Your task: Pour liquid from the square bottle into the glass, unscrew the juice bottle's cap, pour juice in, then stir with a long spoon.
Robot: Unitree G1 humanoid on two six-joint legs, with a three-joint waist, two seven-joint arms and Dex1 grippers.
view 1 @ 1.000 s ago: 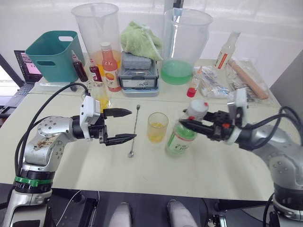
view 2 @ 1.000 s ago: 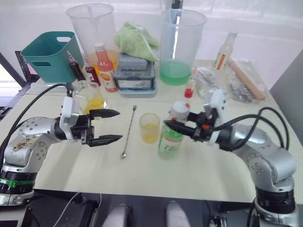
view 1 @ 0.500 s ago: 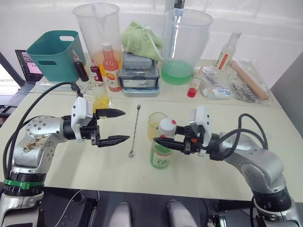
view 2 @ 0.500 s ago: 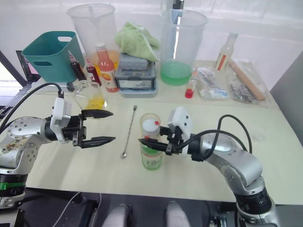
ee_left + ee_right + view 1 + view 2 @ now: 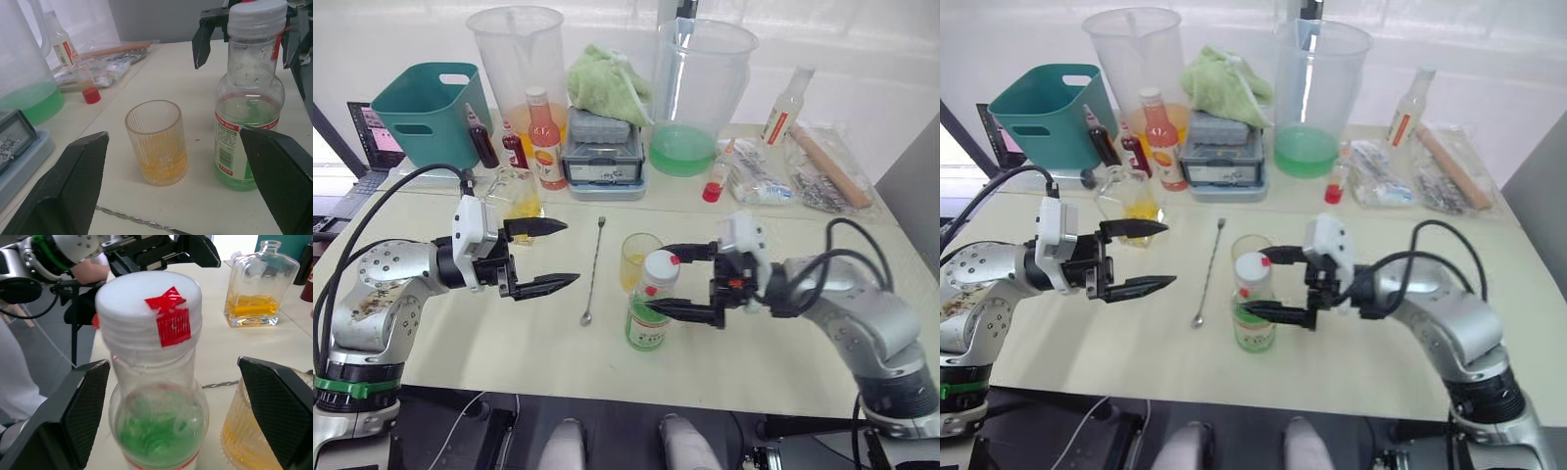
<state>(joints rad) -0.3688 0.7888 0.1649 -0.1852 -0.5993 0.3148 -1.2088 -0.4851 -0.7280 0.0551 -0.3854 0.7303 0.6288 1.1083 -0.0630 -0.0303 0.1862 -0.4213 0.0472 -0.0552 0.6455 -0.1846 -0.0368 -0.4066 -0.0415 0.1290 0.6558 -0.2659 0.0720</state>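
Observation:
The juice bottle point(image 5: 647, 311) stands upright on the table in front of the glass point(image 5: 637, 258), which holds some yellow liquid. Its white cap point(image 5: 151, 308) with a red mark is screwed on. My right gripper point(image 5: 658, 277) is open, one finger on each side of the bottle's neck and apart from it. The long spoon point(image 5: 593, 274) lies on the table left of the glass. My left gripper point(image 5: 571, 253) hovers open and empty left of the spoon. The square bottle point(image 5: 516, 193) with yellow liquid stands behind the left gripper.
Along the back stand a teal bin point(image 5: 426, 108), two big clear jugs point(image 5: 514, 59) point(image 5: 700, 88), a pink-orange bottle with a white cap point(image 5: 544, 142), a green cloth on a grey box point(image 5: 604, 88) and a slim bottle point(image 5: 783, 103). Packets lie at the back right.
My right gripper carried the juice bottle leftward to a spot in front of the glass, set it down and opened off it. The left gripper stayed open, drifting slightly left.

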